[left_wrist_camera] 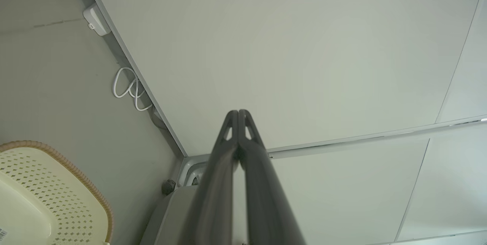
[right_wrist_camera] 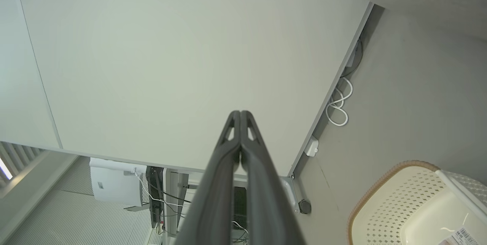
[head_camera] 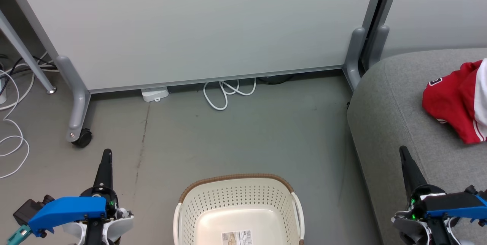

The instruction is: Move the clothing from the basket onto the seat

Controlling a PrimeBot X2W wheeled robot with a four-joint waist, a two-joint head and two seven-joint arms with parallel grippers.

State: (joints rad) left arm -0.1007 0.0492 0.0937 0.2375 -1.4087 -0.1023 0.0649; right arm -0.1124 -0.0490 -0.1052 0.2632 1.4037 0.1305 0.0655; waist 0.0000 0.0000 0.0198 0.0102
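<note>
Soft, even light is coming from overhead in all three views, and no glare is showing on the partition panel (head_camera: 209, 24). The seat (head_camera: 384, 123) is casting a faint, diffuse shadow onto the floor (head_camera: 266, 131) beside it. The head view is reading sharp throughout. Both wrist views are bowing straight panel edges. The left gripper (left_wrist_camera: 238, 112) and right gripper (right_wrist_camera: 240, 112) are blurring toward the bottom edge.

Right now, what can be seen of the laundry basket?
The basket is a cream-white plastic tub with perforated walls, a brown braided-look rim and white side handles. It stands upright on the grey floor, beside the sofa seat but apart from it. Its visible bottom is bare except for a barcode sticker; its near end is cut off by the picture's edge.
</note>
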